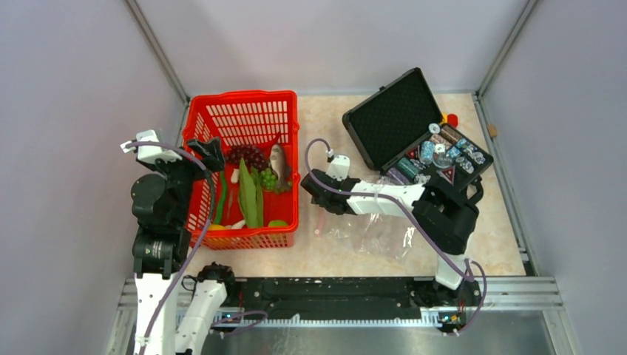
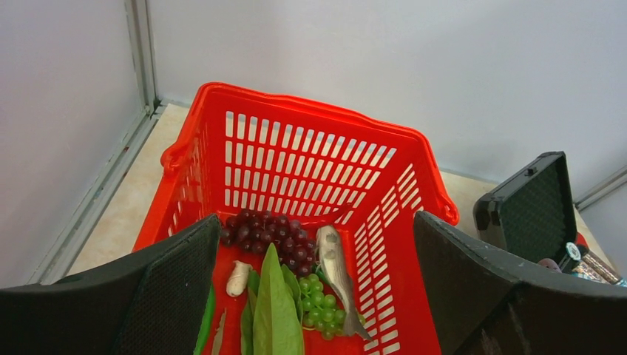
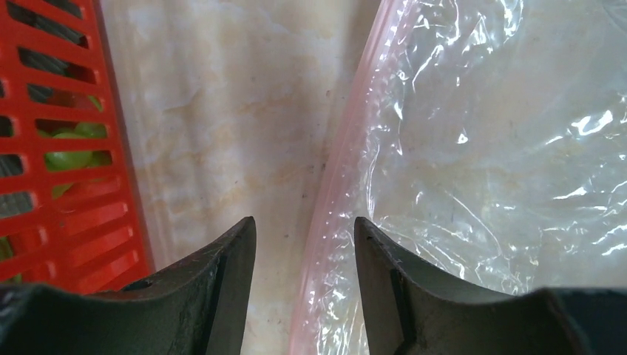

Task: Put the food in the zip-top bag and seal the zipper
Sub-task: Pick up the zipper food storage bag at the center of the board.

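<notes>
The food lies in a red basket (image 1: 288,133): dark purple grapes (image 2: 270,237), green grapes (image 2: 319,302), a grey fish (image 2: 336,275), long green leaves (image 2: 273,314) and a lime (image 1: 277,222). My left gripper (image 2: 316,220) is open and empty, above the basket's left side (image 1: 207,151). The clear zip-top bag (image 1: 373,231) lies flat on the table right of the basket. My right gripper (image 3: 303,223) is open and low over the bag's left edge (image 1: 314,194). The pink zipper (image 3: 344,148) runs between its fingers, which are not closed on it.
An open black foam-lined case (image 1: 392,115) with poker chips (image 1: 444,151) stands at the back right. The basket wall (image 3: 66,192) is just left of my right gripper. Grey walls close in the table on three sides.
</notes>
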You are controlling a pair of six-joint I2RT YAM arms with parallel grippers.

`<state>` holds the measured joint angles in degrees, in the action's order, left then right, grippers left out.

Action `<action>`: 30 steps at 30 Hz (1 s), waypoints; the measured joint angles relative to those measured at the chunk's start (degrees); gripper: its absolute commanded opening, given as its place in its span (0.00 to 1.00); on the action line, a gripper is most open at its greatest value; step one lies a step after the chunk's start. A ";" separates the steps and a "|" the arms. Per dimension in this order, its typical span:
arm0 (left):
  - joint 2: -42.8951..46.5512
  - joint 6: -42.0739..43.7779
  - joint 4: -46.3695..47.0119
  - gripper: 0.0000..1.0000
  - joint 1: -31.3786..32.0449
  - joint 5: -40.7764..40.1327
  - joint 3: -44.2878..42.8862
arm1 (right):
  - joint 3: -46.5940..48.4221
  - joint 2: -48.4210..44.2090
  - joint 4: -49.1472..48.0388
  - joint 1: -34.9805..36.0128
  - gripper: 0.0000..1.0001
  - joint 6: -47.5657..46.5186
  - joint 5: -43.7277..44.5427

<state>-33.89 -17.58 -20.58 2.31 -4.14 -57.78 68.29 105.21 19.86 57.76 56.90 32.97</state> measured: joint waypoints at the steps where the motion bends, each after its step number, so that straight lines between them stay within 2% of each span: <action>1: 0.00 0.04 -0.20 0.99 0.00 -0.09 0.00 | 0.39 0.68 0.33 0.00 0.50 0.22 0.37; 15: 0.00 0.81 -0.98 0.99 0.00 -1.29 -0.02 | 1.09 4.42 2.75 -0.02 0.41 2.29 2.84; 16: 0.00 0.81 -0.96 0.99 0.00 -1.27 -0.02 | 1.09 4.42 2.71 -0.02 0.39 2.34 2.84; 20: -0.02 0.81 -0.98 0.99 0.00 -1.25 -0.07 | 1.09 4.42 2.71 -0.04 0.17 2.62 2.82; 30: -0.90 0.81 -1.03 0.99 0.00 0.11 -0.31 | -1.90 2.60 0.52 -0.15 0.03 2.05 2.64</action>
<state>-34.79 -16.78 -21.61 2.31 -4.03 -58.08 66.39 107.81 20.38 57.60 58.96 35.62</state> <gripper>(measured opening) 0.986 0.081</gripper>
